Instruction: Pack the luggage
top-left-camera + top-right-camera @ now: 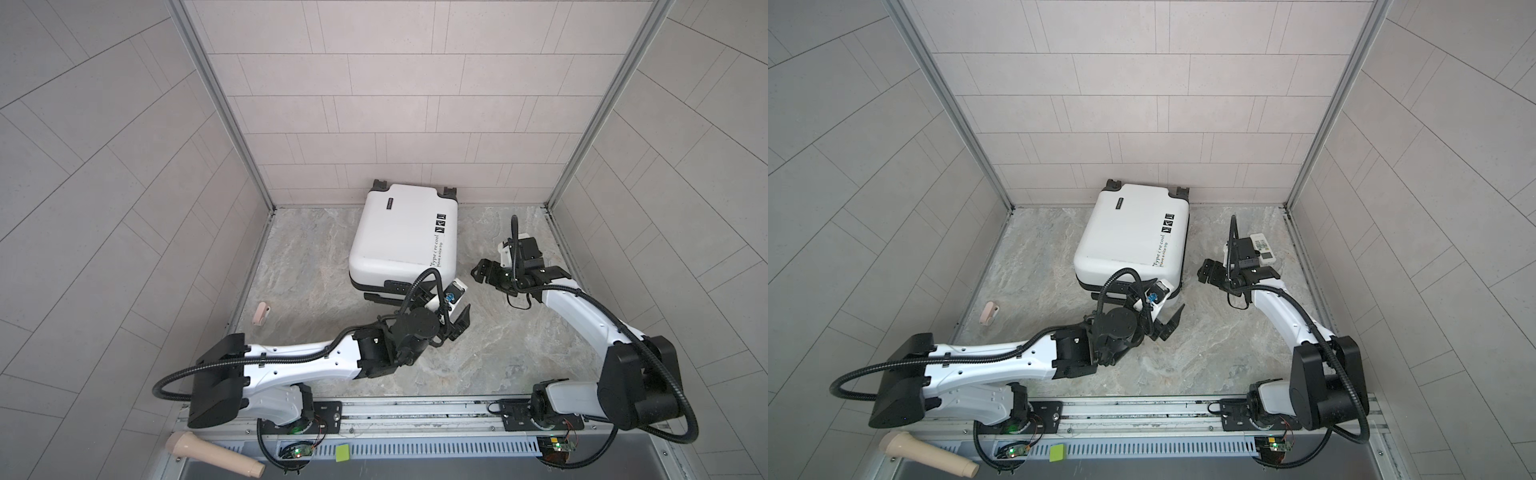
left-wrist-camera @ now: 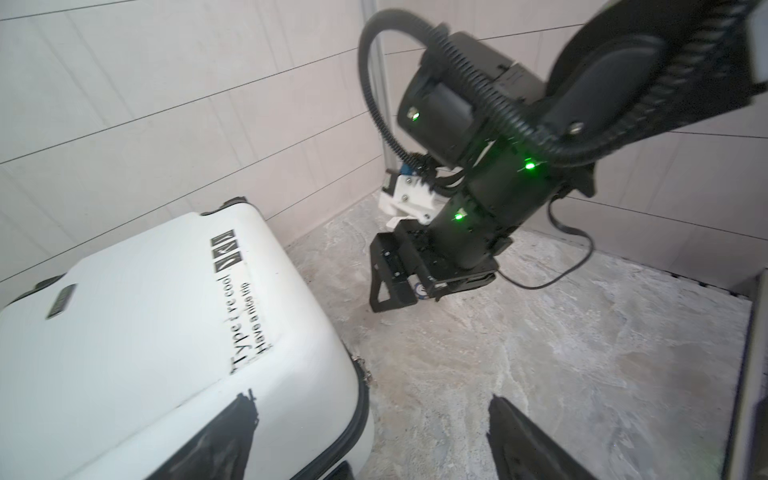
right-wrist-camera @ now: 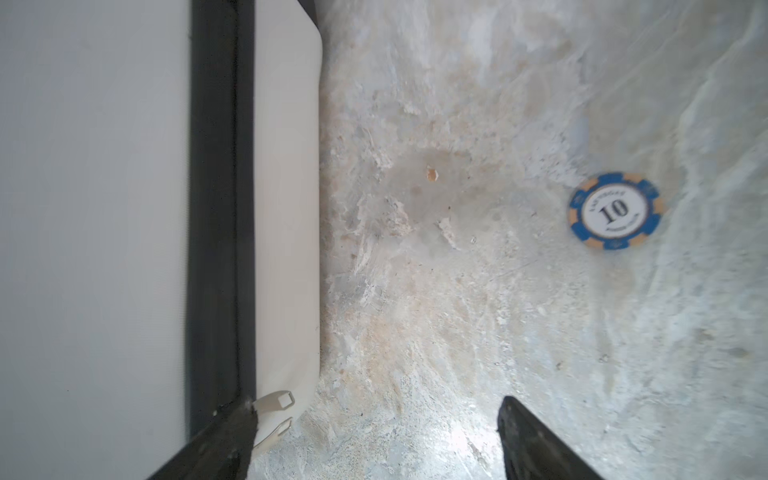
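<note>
Luggage (image 1: 403, 232) lies shut and flat at the back of the table (image 1: 316, 266), by the wall (image 1: 374, 124); left gripper (image 1: 457, 324) spread wide, empty, just off its near corner; right gripper (image 1: 480, 272) also spread, empty, beside its right edge

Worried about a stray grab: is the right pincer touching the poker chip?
Apart. Right wrist view shows bare tabletop between right pincer and poker chip.
</note>
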You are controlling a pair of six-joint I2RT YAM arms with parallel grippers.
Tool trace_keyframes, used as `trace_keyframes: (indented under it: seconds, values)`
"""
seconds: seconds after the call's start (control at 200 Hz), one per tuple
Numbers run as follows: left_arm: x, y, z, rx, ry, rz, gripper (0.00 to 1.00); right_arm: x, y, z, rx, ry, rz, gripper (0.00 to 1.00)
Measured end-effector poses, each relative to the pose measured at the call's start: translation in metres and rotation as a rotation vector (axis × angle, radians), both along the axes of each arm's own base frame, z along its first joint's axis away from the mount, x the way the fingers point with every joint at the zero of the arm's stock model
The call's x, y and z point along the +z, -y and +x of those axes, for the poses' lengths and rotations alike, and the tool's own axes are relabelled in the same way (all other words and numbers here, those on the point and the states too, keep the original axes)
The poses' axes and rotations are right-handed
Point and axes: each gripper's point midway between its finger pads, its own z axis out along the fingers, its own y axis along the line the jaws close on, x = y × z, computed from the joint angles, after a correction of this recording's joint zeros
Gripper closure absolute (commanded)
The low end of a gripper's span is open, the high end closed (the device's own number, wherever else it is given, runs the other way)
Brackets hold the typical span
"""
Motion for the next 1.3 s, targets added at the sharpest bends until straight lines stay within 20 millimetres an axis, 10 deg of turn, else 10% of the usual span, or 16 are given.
trace_keyframes:
  seconds: [0.445,0.665,0.881,1.111,1.301]
  values:
    - [0.089,-0.127,0.032,0.398,0.174,-0.033,0.0,0.13,0.054,-0.015,-0.146,0.445,-0.248,0.09]
    - [0.108,-0.297,0.085,0.841,0.141,-0.265,0.0,0.162,0.092,-0.019,-0.345,0.663,-0.35,0.0]
    - [0.046,-0.401,0.113,1.15,0.045,-0.305,0.0,0.14,0.108,0.017,-0.391,0.626,-0.505,0.0]
    - [-0.109,-0.434,0.115,1.264,-0.24,-0.084,0.0,0.056,0.13,0.02,-0.391,0.434,-0.696,0.0]
    - [-0.161,-0.436,0.115,1.267,-0.284,-0.06,0.0,-0.011,0.139,-0.001,-0.369,0.318,-0.764,0.0]
